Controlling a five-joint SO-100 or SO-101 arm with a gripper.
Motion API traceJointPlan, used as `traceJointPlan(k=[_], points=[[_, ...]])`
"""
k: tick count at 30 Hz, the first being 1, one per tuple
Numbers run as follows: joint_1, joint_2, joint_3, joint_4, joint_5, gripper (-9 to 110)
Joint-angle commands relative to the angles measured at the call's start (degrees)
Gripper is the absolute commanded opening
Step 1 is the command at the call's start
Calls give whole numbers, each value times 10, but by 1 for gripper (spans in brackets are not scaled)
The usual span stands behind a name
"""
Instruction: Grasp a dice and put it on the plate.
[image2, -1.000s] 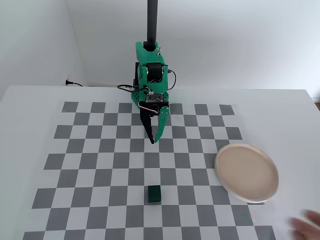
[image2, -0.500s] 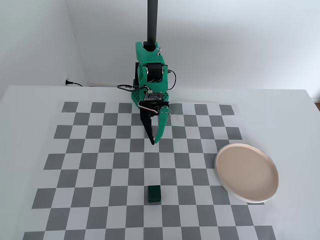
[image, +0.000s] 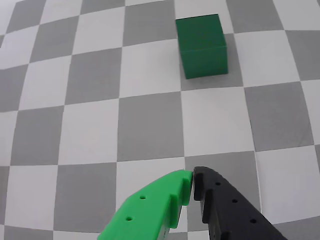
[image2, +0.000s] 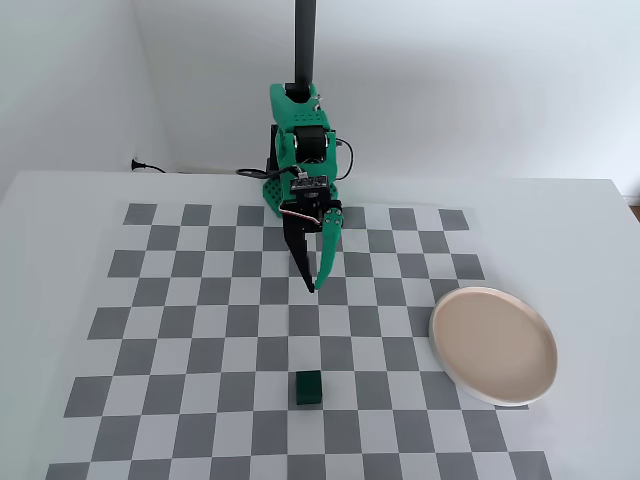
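The dice (image2: 308, 388) is a small dark green cube resting on a checker square near the front of the board; the wrist view has the dice (image: 201, 45) near its top edge. The plate (image2: 493, 344), round and pale beige-pink, lies at the board's right side, empty. My gripper (image2: 313, 288) hangs over the board's middle, about two squares behind the dice and well left of the plate. In the wrist view the gripper (image: 193, 176) enters from the bottom, green finger and black finger tips touching, shut on nothing.
The grey-and-white checkerboard mat (image2: 180, 300) covers a white table (image2: 590, 230). The arm's green base (image2: 300, 130) and a dark post stand at the back centre, with a cable (image2: 150, 167) running along the wall to the left.
A hand at the lower right corner one second ago has left the view. The gripper has swung slightly forward toward the dice and stays shut.
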Motion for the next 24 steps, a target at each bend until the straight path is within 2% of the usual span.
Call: traceJointPlan(k=[1,17,21,24], points=[[-8,-8,-11,-16,-7,-4],[23,-194,-22,-228,-40,-4],[34,-292,-71,-254,-40,-4],[46,-393,-124,-288,-37,1]])
